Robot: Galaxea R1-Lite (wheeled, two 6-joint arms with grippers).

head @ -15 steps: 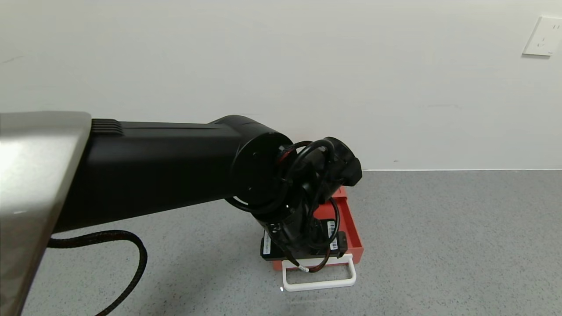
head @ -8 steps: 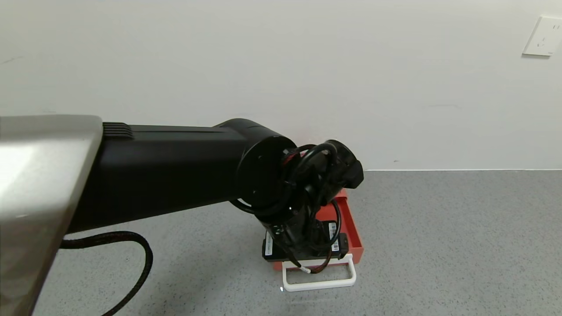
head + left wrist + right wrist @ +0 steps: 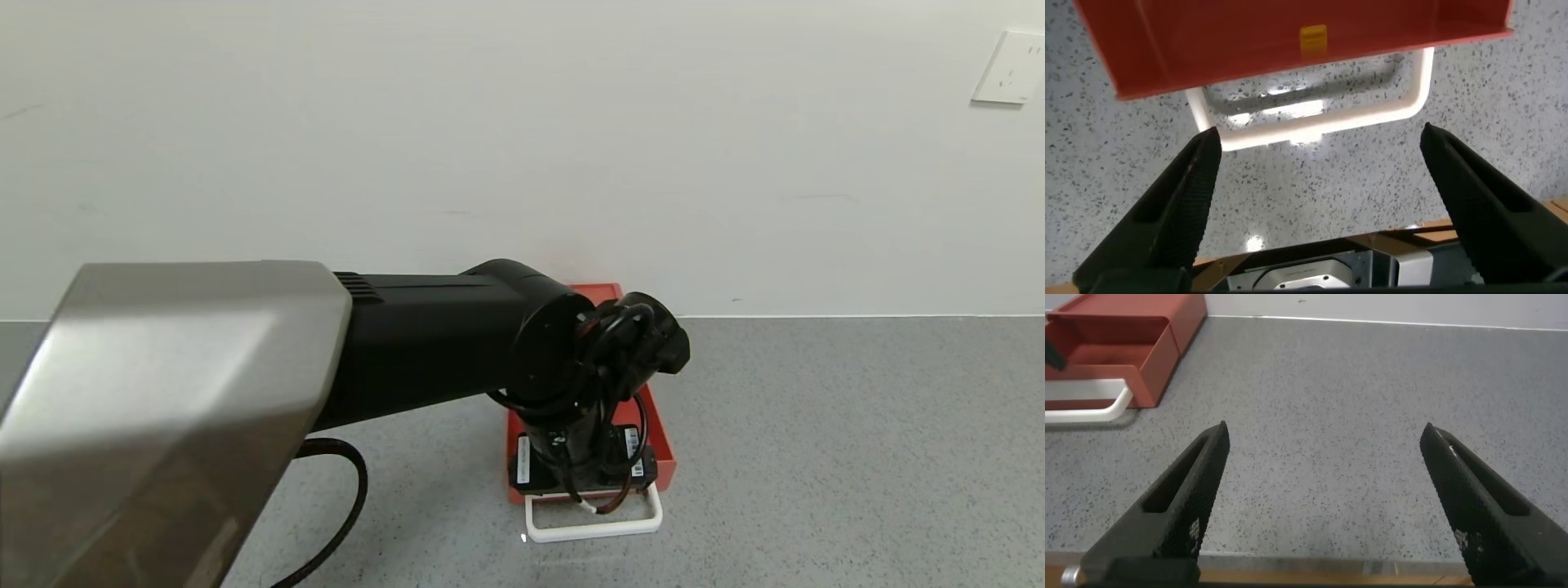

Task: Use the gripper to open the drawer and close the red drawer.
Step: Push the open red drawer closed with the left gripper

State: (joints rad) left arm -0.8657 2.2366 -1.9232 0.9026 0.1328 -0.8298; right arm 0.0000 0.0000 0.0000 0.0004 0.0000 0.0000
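Left wrist view looks straight down past the left gripper [image 3: 1319,175], whose two black fingers [image 3: 1180,204] are spread wide with nothing between them. Beyond the fingertips lies the white loop handle [image 3: 1315,122] of the drawer [image 3: 1290,49], its bar held above the speckled grey bench [image 3: 1315,188]; the fingers hang above the bench and straddle the handle's width without touching it. The orange-red tray stands pulled out from the red box [image 3: 600,287], which sits against the white wall [image 3: 522,122]. From the head view, the left arm [image 3: 392,359] reaches across and hides most of the tray. The right gripper [image 3: 1323,498] hovers well apart from the drawer, fingers likewise wide open and empty over bare bench.
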